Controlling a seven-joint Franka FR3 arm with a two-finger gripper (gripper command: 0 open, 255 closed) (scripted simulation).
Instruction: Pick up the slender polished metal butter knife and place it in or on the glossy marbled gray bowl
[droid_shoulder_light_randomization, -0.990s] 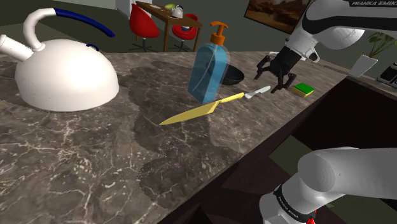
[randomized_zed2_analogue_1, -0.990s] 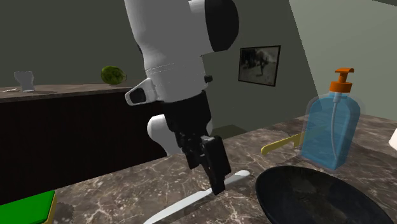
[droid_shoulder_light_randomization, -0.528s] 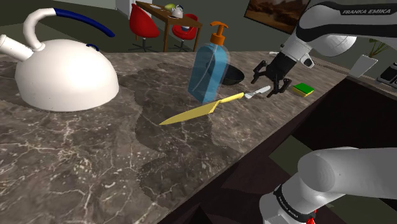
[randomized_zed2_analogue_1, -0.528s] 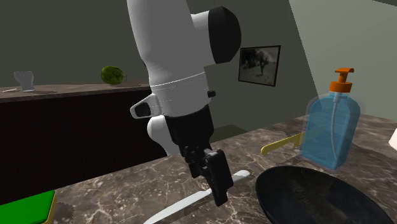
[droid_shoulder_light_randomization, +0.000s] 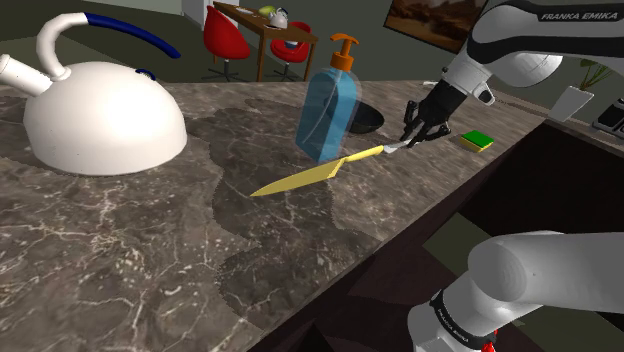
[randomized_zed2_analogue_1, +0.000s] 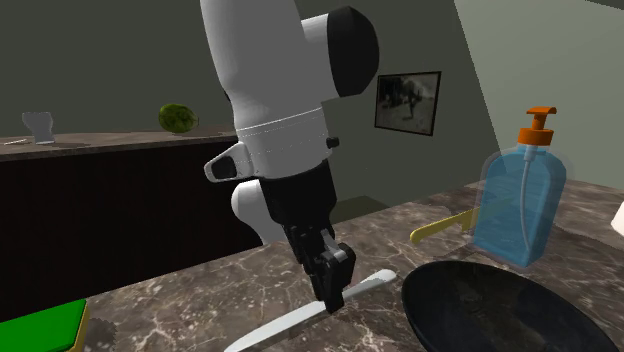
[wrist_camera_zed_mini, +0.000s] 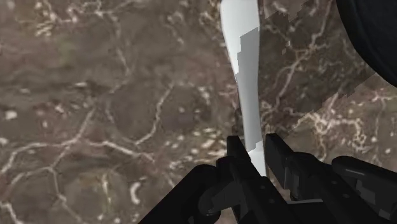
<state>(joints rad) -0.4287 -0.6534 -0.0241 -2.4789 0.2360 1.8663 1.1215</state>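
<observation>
A slim pale metal butter knife lies flat on the dark marbled counter. My black gripper points down onto it, shut on the knife. In the wrist view both fingers clasp the knife across its width, and my gripper sits about midway along it. From the second exterior view, the gripper pinches the knife about midway along it. The dark glossy bowl stands close beside the knife. In the shoulder view the bowl sits behind the soap bottle.
A blue soap bottle with an orange pump stands next to the bowl. A yellow knife lies in front of it. A green sponge rests near the counter edge, and a large white kettle is at the shoulder view's left.
The gripper came down onto the butter knife, and its fingers went from wide apart to clasping it. The knife still lies on the counter.
</observation>
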